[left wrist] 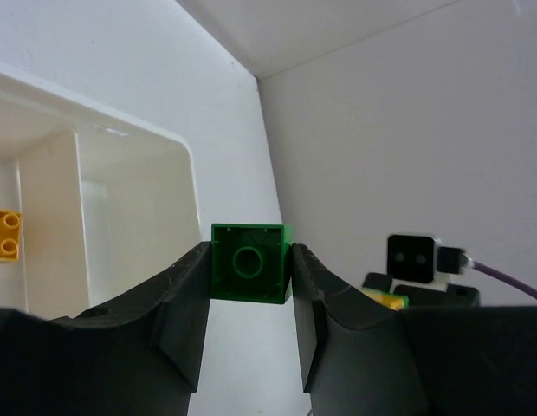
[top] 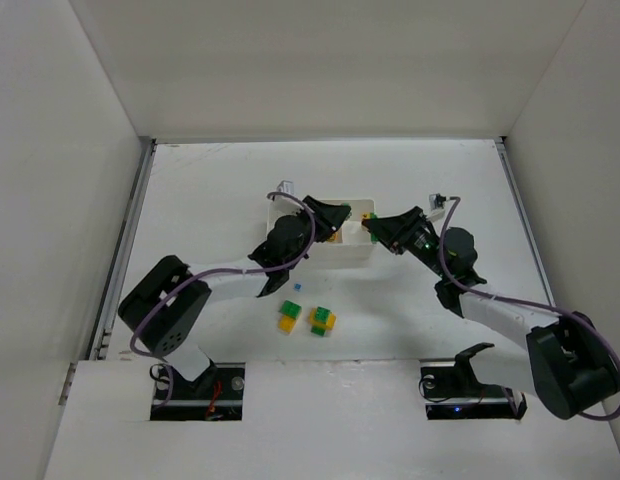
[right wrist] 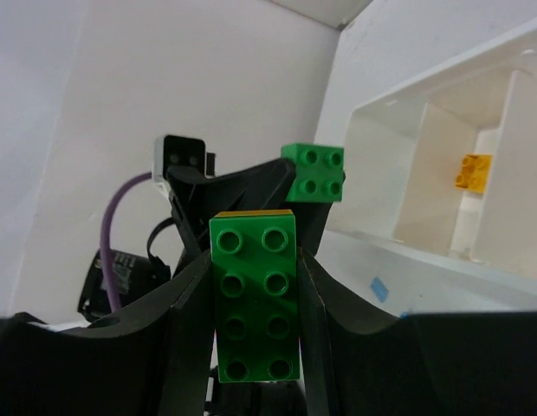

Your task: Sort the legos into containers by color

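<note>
My left gripper (left wrist: 249,260) is shut on a small square green lego (left wrist: 249,274), held above the right part of the white tray (left wrist: 134,186). My right gripper (right wrist: 254,260) is shut on a long green lego with a yellow layer under it (right wrist: 254,299). In the top view the two grippers, left (top: 337,217) and right (top: 373,224), face each other close together at the tray's (top: 352,256) right end. One yellow lego (right wrist: 473,172) lies in a tray compartment; it also shows in the left wrist view (left wrist: 5,236).
On the table in front of the tray lie a tiny blue lego (top: 296,287) and two green-and-yellow stacks (top: 289,316) (top: 321,320). The blue piece also shows in the right wrist view (right wrist: 380,288). White walls enclose the table on three sides.
</note>
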Controlling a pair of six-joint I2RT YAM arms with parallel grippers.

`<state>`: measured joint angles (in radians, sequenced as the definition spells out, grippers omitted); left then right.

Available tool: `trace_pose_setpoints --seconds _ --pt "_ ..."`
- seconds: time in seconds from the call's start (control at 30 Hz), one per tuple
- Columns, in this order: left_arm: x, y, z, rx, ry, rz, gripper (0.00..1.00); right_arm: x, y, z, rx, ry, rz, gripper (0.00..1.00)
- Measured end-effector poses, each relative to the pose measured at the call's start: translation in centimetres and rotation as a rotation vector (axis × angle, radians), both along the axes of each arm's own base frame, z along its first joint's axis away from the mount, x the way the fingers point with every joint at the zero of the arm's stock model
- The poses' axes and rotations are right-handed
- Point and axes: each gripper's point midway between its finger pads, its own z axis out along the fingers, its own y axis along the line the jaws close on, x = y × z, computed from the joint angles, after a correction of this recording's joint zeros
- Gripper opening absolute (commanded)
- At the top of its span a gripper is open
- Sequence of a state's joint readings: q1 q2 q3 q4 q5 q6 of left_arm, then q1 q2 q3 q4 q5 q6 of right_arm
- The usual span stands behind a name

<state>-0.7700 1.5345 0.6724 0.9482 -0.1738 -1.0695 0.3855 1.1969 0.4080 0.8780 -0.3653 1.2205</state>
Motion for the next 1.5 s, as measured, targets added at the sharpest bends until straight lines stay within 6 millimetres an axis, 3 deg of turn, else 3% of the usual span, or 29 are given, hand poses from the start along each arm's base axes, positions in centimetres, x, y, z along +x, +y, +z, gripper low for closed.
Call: trace_pose_setpoints --seconds 0.23,0.47,0.6,0.8,0.97,1.13,1.5 --pt "3.7 -2.9 -3.5 0.143 0.078 -0.007 0.25 -0.5 -1.3 -0.9 -0.149 -0.045 -0.056 0.25" --pt "5.0 -4.1 -5.3 0.223 0.122 -0.021 0.56 -0.3 -2.2 -3.2 -0.272 -0.028 -0.097 0.25" --pt "4.9 -4.0 -5.6 0.233 0.132 -0.028 0.56 -0.2 -2.2 -4.0 -0.300 -0.016 -0.097 0.25" --pt "1.8 -2.4 -4.8 0.212 0.137 -0.055 0.55 -0.4 -1.6 -5.1 -0.323 0.004 -0.074 0.25" --pt "-2.1 -0.9 -1.8 0.117 0.091 -0.089 0.59 -0.5 -1.2 -5.1 -0.316 0.005 -0.061 0.25" --pt "-4.0 -0.5 0.4 -0.010 0.102 -0.121 0.68 -0.9 0.0 -5.0 -0.306 -0.008 -0.014 0.25" --pt "-5.3 2.6 -0.9 -0.287 0.380 -0.112 0.81 -2.4 3.1 -3.8 -0.334 -0.192 0.105 0.25"
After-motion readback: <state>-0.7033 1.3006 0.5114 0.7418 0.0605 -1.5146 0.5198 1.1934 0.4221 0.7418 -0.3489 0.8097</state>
